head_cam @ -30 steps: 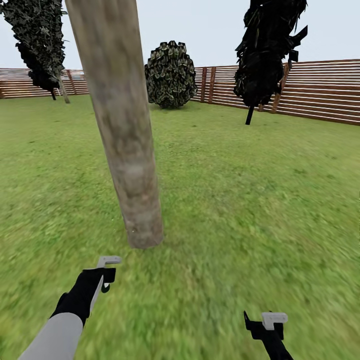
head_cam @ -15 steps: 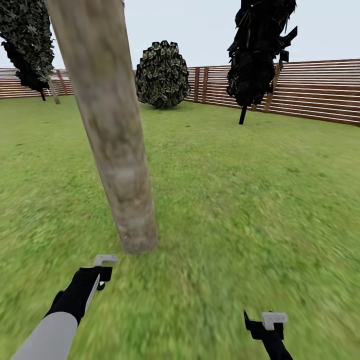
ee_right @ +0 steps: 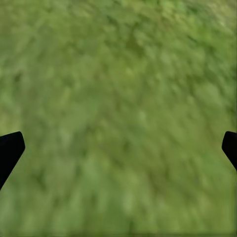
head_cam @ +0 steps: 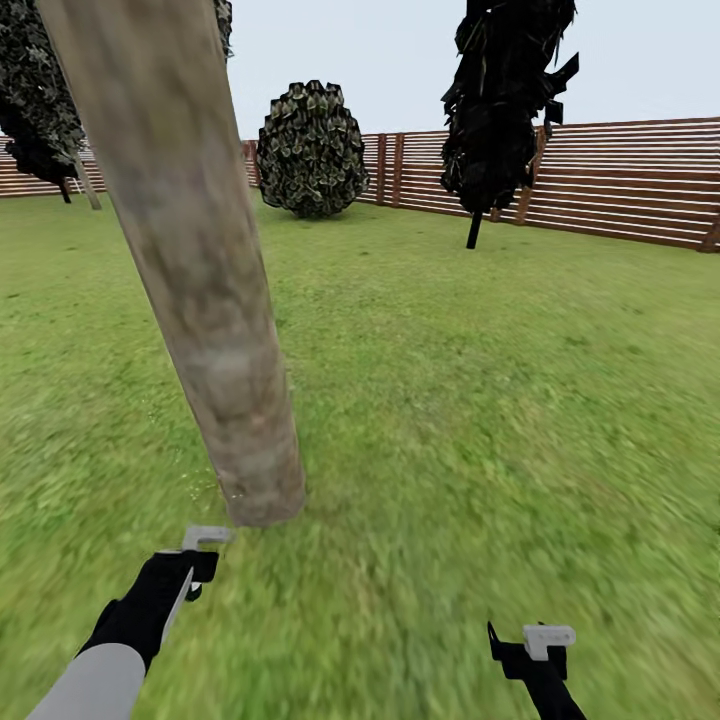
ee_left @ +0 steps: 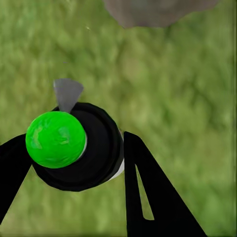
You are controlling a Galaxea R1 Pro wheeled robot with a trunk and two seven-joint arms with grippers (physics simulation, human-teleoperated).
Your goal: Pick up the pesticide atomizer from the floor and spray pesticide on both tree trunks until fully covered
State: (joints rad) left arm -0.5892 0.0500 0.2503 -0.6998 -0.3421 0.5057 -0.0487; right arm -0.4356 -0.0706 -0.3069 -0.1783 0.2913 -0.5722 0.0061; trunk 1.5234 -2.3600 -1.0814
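Lawn: the rough green grass floor (head_cam: 480,400) spreads across the head view and lies blurred under both wrist cameras.
Fence: a brown fence of horizontal wooden slats (head_cam: 620,180) bounds the grass along the far side.
Tree trunk: a thick, straight, mottled beige-grey-brown tree trunk (head_cam: 185,260) rises from the grass just ahead of the left arm and leans toward the upper left of the head view; its base (ee_left: 153,10) shows at the edge of the left wrist view.
Background plants: a dark narrow conifer (head_cam: 505,100) stands before the fence at right, a round leafy shrub (head_cam: 312,150) sits near the fence in the middle, and a dark leafy tree (head_cam: 40,110) stands far off behind the trunk at left.
Left arm: the grey-and-black left gripper (head_cam: 195,560) reaches low toward the foot of the trunk, close to it but apart.
Atomizer: the pesticide atomizer, a black round body with a bright green cap and a small grey nozzle (ee_left: 74,148), sits between the left gripper's black fingers (ee_left: 148,192), which are clamped on it above the grass.
Right arm: the black right gripper (head_cam: 535,655) hangs low at right, well apart from the trunk; its fingertips (ee_right: 10,150) sit wide apart over bare grass, jaws spread and holding nothing.
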